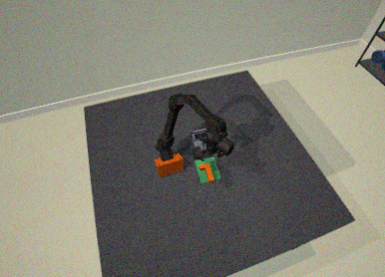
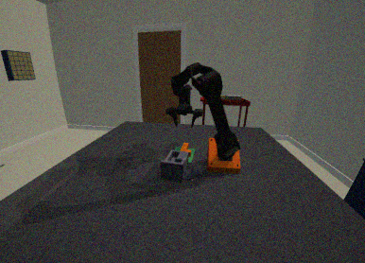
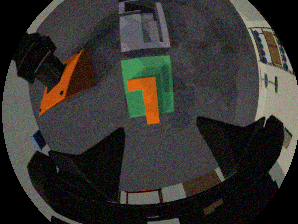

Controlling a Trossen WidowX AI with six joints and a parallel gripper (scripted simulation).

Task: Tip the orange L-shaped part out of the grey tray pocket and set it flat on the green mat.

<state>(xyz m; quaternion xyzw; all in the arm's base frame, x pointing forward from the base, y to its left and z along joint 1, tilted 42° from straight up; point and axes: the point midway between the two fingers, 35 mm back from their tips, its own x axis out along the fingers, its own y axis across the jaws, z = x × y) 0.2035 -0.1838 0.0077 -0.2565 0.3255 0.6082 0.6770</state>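
The orange L-shaped part lies on the green mat and looks flat. Its L-shaped end is toward the tray, and its straight end reaches a little past the mat's far edge. Which side is up is hard to confirm. The grey tray stands beside the mat with its pocket empty. My gripper is open and empty, with its fingers wide apart, above the part and the mat, touching neither.
The arm's orange base block stands to one side of the mat. A red-framed table stands beyond the dark work surface in the exterior view.
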